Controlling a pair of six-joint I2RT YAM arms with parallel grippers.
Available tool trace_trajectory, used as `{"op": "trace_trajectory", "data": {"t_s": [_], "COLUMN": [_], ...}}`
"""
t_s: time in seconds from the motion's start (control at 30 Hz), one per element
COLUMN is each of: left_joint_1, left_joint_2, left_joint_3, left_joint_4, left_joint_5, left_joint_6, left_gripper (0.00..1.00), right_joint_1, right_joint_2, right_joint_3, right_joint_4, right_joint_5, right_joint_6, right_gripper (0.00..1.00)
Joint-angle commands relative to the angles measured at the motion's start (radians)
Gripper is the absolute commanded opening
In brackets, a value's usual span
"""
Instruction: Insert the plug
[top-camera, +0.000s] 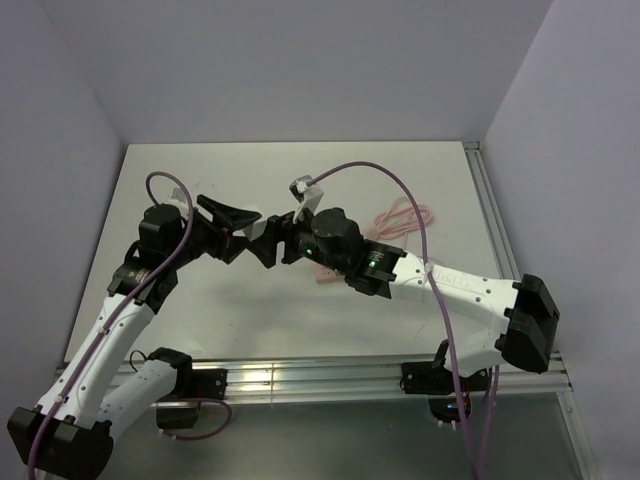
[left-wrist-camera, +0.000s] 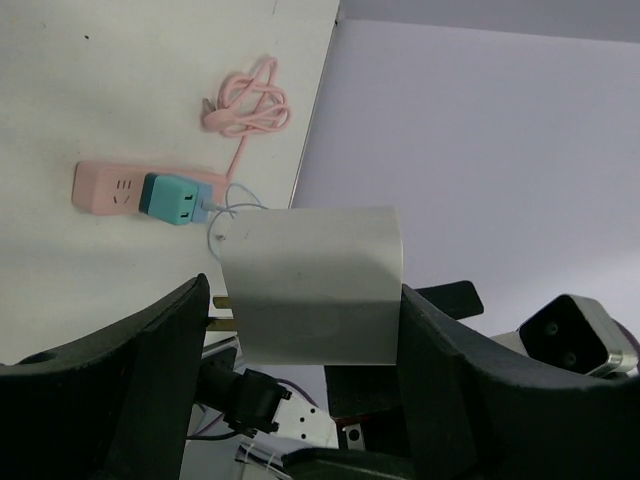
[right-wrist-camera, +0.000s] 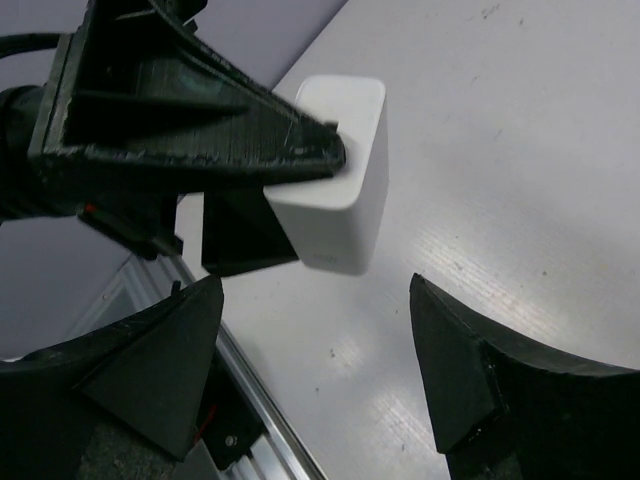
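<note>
Pinching a white rounded plastic block (right-wrist-camera: 340, 180) between its two black fingers, the left gripper (left-wrist-camera: 305, 300) holds it off the white table (left-wrist-camera: 100, 80), one finger across the block's top face and the other beneath it. The right gripper (right-wrist-camera: 315, 290) faces it from the other side, its fingers spread wide with the block just beyond their tips and touching neither of them. The teal-green cube-shaped plastic plug (left-wrist-camera: 175, 198) is in neither gripper. It sits on the long pink plastic power strip (left-wrist-camera: 105, 187) lying flat on the table, toward the end where the pink coiled cable (left-wrist-camera: 250, 108) leaves it, and whether it is pushed fully home cannot be told from here. The step in hand looks like a handover of the white block between the arms, not work on the plug itself. The next move probably calls for the right fingers to close on the block's free sides, clear of the left fingers, before the left gripper lets go.
</note>
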Motion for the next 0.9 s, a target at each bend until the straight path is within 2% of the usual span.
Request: {"op": "trace_trajectory", "data": {"t_s": [0.0, 0.17, 0.27, 0.3, 0.33, 0.37, 0.4, 0.43, 0.6, 0.7, 0.77, 0.8, 0.83, 0.87], "left_joint_1": [-0.014, -0.024, -0.024, -0.024, -0.024, -0.024, -0.024, -0.025, -0.024, -0.024, -0.024, -0.024, -0.024, -0.024], "left_joint_2": [-0.013, -0.021, -0.027, -0.029, -0.029, -0.029, -0.026, -0.026, -0.05, -0.099, -0.134, -0.147, -0.165, -0.173], "left_joint_3": [0.021, 0.013, 0.011, 0.013, 0.015, 0.015, 0.019, 0.027, 0.025, -0.036, -0.073, -0.114, -0.14, -0.183], "left_joint_4": [0.037, 0.041, 0.04, 0.038, 0.04, 0.047, 0.051, 0.031, -0.043, -0.008, 0.058, 0.096, 0.159, 0.257], "left_joint_5": [0.002, 0.019, 0.03, 0.033, 0.035, 0.047, 0.051, 0.051, -0.027, -0.028, -0.016, 0.001, 0.065, 0.094], "left_joint_6": [-0.017, -0.023, -0.023, -0.015, -0.011, -0.003, 0.024, 0.046, 0.169, 0.218, 0.247, 0.276, 0.291, 0.305], "left_gripper": [0.01, 0.0, 0.02, 0.04, 0.14, 0.56, 0.79, 0.99, 1.0, 0.99, 0.99, 0.96, 0.87, 0.83], "right_joint_1": [0.008, 0.009, 0.009, 0.009, 0.008, 0.008, 0.009, 0.008, -0.002, -0.031, -0.041, -0.055, -0.061, -0.07], "right_joint_2": [0.046, 0.117, 0.132, 0.131, 0.126, 0.119, 0.113, 0.093, -0.018, -0.119, -0.193, -0.228, -0.239, -0.249], "right_joint_3": [0.084, 0.144, 0.144, 0.139, 0.123, 0.115, 0.106, 0.083, -0.035, -0.11, -0.16, -0.169, -0.172, -0.169], "right_joint_4": [0.053, 0.06, 0.071, 0.074, 0.077, 0.08, 0.068, 0.064, 0.042, 0.016, -0.004, -0.013, -0.024, -0.057], "right_joint_5": [0.065, 0.094, 0.115, 0.118, 0.12, 0.127, 0.14, 0.14, 0.144, 0.089, -0.022, -0.068, -0.184, -0.223], "right_joint_6": [-0.034, -0.059, -0.065, -0.066, -0.068, -0.068, -0.066, -0.066, -0.059, -0.059, -0.08, -0.095, -0.103, -0.106], "right_gripper": [0.81, 0.72, 0.54, 0.39, 0.26, 0.11, 0.0, 0.0, 0.0, 0.0, 0.0, 0.0, 0.0, 0.0]}}
